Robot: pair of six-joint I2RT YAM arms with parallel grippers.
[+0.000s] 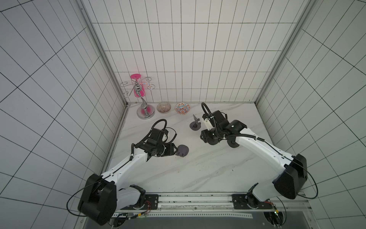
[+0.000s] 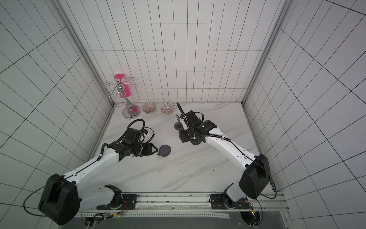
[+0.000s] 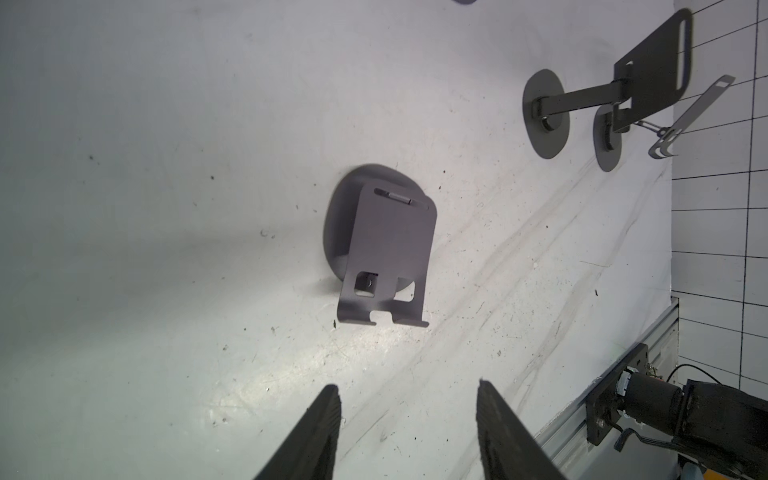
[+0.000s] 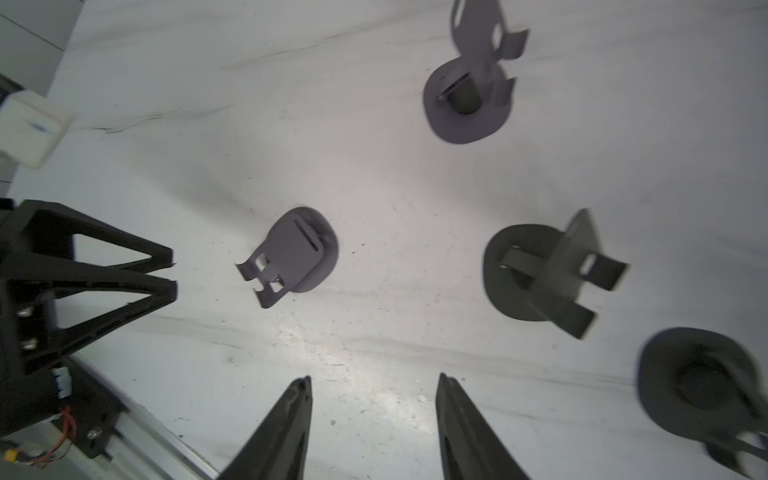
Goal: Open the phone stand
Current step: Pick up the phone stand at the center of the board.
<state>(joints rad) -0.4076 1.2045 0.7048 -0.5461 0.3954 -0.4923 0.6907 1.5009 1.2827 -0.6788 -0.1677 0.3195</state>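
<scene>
One phone stand (image 3: 386, 249) lies folded on the tabletop (image 1: 208, 168) just beyond the left hand (image 3: 407, 386), which is released and empty, so it has yet to be opened. The right hand (image 4: 374, 378) is released too. The right wrist view shows four stands: three open stands (image 4: 540, 274), one blurred, sit farther from the left hand. There are two bowls (image 1: 164, 108).

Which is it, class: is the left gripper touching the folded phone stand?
Apart. The left wrist view shows a strip of bare table between the open left gripper and the folded phone stand.

Right wrist view: blurred base (image 4: 698, 386) runs off the edge; open stand (image 4: 465, 120) is cropped too.
</scene>
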